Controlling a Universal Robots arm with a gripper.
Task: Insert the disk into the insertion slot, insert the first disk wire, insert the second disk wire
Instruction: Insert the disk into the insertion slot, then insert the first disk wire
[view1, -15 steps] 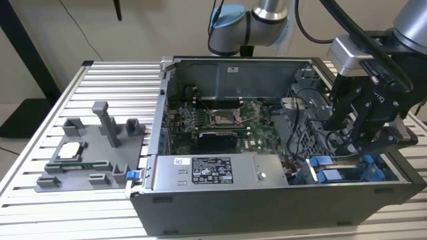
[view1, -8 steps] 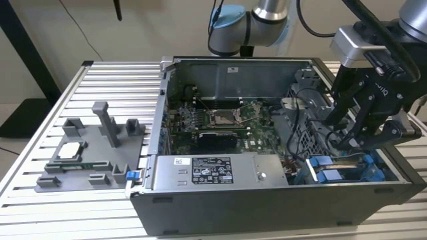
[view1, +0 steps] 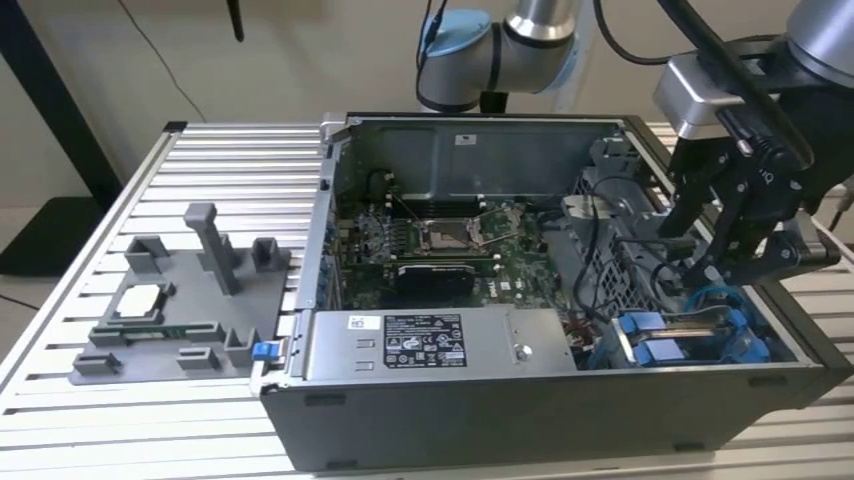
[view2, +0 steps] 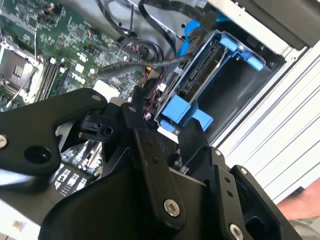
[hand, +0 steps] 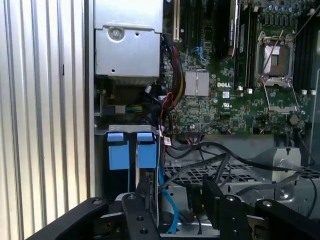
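The disk (view1: 678, 338) in its blue carrier (view2: 181, 106) sits upright in the insertion slot (hand: 131, 175), in the drive cage at the case's front corner on the exterior view's right. Its two blue tabs (hand: 135, 150) stick out of the bay. My gripper (view1: 701, 268) hangs just above the cage and the disk, fingers (hand: 142, 197) apart. Only cage metal and cables show between them in both wrist views. A blue wire (hand: 167, 212) and black wires (view2: 150, 65) run loose beside the disk.
The open computer case (view1: 534, 420) lies on a slatted metal table (view1: 160, 190). A grey power supply box (view1: 427, 345) borders the cage, with the motherboard (view1: 441, 240) behind it. A grey fixture with parts (view1: 187, 300) stands at the exterior view's left.
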